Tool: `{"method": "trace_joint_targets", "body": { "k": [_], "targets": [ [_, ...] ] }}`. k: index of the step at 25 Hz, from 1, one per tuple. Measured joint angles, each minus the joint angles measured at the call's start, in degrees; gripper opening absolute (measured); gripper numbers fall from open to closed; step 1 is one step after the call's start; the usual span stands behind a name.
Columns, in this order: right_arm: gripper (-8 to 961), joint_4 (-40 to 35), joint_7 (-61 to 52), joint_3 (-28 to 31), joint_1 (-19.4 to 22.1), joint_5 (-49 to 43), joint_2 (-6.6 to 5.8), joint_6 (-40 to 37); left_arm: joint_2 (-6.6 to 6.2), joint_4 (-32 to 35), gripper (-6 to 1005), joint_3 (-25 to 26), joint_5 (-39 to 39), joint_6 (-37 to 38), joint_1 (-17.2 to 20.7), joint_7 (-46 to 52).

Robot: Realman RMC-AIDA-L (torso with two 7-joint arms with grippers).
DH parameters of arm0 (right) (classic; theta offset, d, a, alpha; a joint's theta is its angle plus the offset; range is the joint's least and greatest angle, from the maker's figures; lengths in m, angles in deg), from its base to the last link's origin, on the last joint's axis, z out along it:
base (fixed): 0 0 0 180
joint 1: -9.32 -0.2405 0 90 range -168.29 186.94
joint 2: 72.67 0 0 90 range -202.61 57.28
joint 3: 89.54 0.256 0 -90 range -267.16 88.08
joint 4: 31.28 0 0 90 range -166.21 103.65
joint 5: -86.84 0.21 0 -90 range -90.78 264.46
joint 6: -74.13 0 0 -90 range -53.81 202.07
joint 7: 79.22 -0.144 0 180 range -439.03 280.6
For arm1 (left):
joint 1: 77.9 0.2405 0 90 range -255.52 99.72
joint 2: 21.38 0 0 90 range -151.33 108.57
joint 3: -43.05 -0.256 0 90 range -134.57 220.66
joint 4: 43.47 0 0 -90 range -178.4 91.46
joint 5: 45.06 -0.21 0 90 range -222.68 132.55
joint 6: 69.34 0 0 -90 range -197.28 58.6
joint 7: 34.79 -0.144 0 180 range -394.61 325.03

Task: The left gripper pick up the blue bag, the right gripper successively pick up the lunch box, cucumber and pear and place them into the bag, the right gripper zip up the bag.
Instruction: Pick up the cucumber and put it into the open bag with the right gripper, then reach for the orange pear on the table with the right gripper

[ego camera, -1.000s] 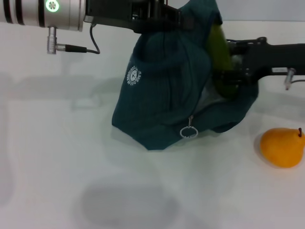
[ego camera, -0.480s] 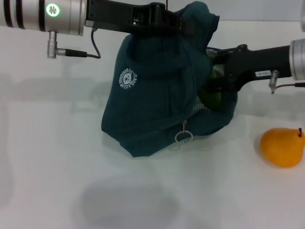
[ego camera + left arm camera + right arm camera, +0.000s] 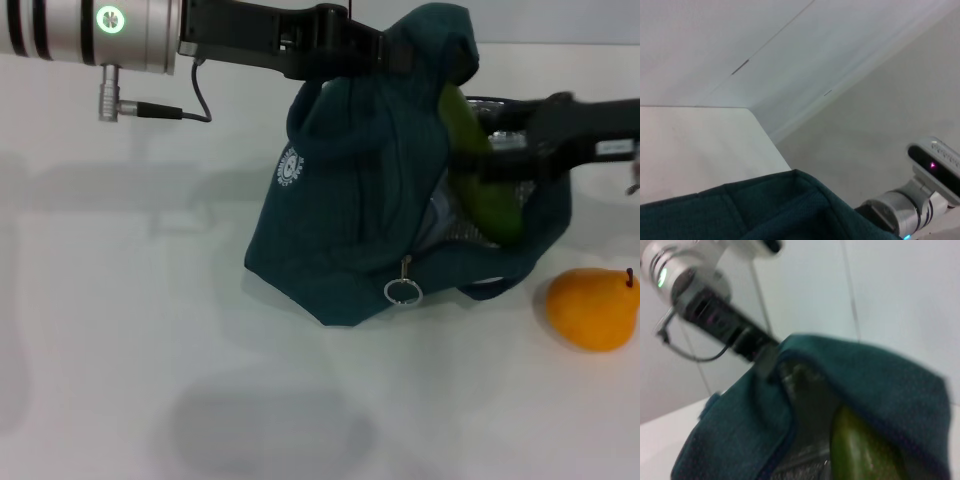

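The left pincer (image 3: 375, 55) grips the blue bag (image 3: 350, 210) by its top; the right pincer (image 3: 480, 160) is part open at the cucumber (image 3: 480, 170) inside its mouth, the pear (image 3: 592, 308) resting nearby on the table (image 3: 120, 330).

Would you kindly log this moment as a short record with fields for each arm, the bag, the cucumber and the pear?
left gripper: holds the blue bag up by its top edge
right gripper: at the bag's open mouth, part open by the cucumber
cucumber: slanted, lower end inside the opening, upper end tucked under the bag's top
pear: on the table, beside the bag on the robot's right, untouched
zipper ring: hanging loose, bag unzipped
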Motion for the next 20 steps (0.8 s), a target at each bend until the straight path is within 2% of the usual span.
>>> {"method": "trace_joint_targets", "body": {
  "k": [10, 13, 20],
  "targets": [
    [671, -2.46, -1.43, 8.87, 2.44, 0.58, -0.45, -8.15, -0.59, -0.01, 61, 0.23, 1.44, 0.68, 0.19, 0.41],
    [666, -3.00, 0.97, 11.02, 4.08, 1.88, -0.47, -11.52, -0.86, -0.22, 61, 0.24, 1.48, 0.60, 0.23, 0.44],
    [664, -2.67, 10.88, 19.39, 8.72, 3.97, -1.82, -22.71, -1.07, -0.61, 61, 0.33, 1.52, 0.08, 0.32, 0.10]
  ]
}}
